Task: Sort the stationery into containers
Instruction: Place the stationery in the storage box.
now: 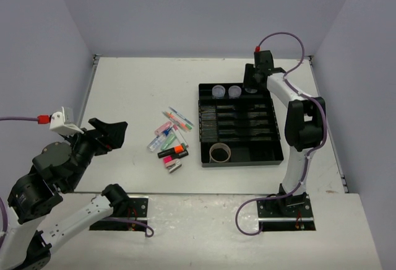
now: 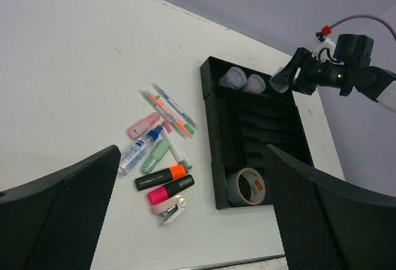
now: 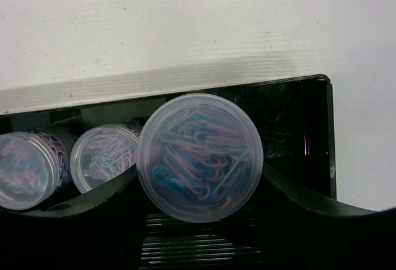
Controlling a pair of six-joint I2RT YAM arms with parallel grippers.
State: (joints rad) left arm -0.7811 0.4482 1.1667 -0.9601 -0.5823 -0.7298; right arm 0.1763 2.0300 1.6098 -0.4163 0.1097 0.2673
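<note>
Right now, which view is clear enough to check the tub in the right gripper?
Right wrist: tub sharp, its contents readable, tray around it nearly black. Top external: even light, but the tub is tiny under the right gripper. Left wrist: clear but distant.

You've got 3 clear tubs (image 1: 219, 90), 1 tape roll (image 1: 220, 152), 1 black tray (image 1: 253, 151), 1 blue-cap bottle (image 2: 137, 152), 2 black highlighters (image 2: 161, 177) & abt 3 thin pens (image 2: 175, 110).

Clear tub (image 3: 200, 156) of paperclips hangs over far compartment of black tray (image 1: 253, 153).
</note>
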